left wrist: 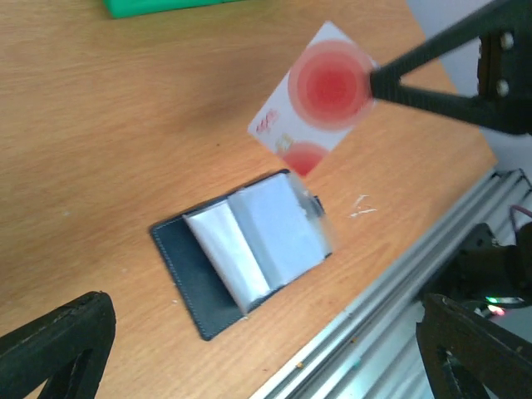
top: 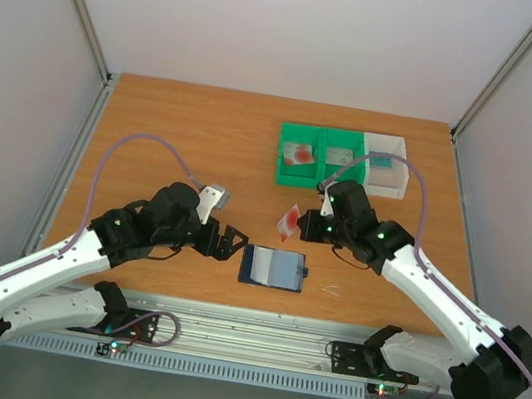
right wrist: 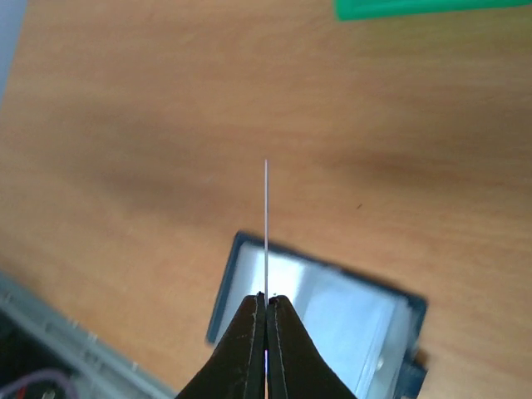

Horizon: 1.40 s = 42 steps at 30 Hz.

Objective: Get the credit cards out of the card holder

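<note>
Credit card point(left wrist: 320, 100) pinched above the open card holder point(top: 273, 268)
Red-and-white, it hangs in the right gripper point(right wrist: 266, 303), jaws clamped on its edge; the holder lies flat on the counter point(top: 177, 125), and the left gripper point(top: 231, 243) gapes wide just beside it, holding nothing.

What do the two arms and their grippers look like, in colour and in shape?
Both arms have white link shells with black joints and bases: the left arm and the right arm. A lilac-grey cable loops along each arm. The left gripper and the right gripper are black, with tapering fingers.
</note>
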Each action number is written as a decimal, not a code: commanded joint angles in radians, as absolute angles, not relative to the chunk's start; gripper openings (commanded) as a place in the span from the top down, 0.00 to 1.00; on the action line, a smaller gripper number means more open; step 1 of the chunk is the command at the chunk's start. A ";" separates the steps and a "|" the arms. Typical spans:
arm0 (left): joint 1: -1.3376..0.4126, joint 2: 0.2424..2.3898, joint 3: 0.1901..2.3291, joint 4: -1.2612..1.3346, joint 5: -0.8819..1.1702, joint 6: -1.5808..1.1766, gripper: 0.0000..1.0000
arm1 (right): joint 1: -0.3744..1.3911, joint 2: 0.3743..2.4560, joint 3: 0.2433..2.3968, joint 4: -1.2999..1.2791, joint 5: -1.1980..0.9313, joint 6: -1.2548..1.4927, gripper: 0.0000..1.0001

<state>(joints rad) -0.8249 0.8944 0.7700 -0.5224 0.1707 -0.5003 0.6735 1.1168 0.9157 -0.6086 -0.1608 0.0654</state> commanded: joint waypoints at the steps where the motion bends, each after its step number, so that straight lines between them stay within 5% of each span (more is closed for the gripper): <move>1: -0.826 0.901 0.754 -0.513 0.068 -0.476 0.01 | 0.578 1.199 0.911 -0.432 -0.143 0.118 0.99; 18: -0.824 1.032 0.731 -0.487 0.122 -0.434 0.01 | 0.462 1.544 1.098 -0.131 -0.005 0.105 0.99; 42: -0.823 0.920 0.685 -0.488 0.076 -0.498 0.01 | 0.430 1.937 1.399 -0.079 0.053 0.078 0.99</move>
<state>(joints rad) -0.8249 0.9463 0.7036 -0.5201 0.0971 -0.4862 0.4358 1.9015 1.3434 -0.1097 0.0544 0.0757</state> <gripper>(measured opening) 0.994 0.012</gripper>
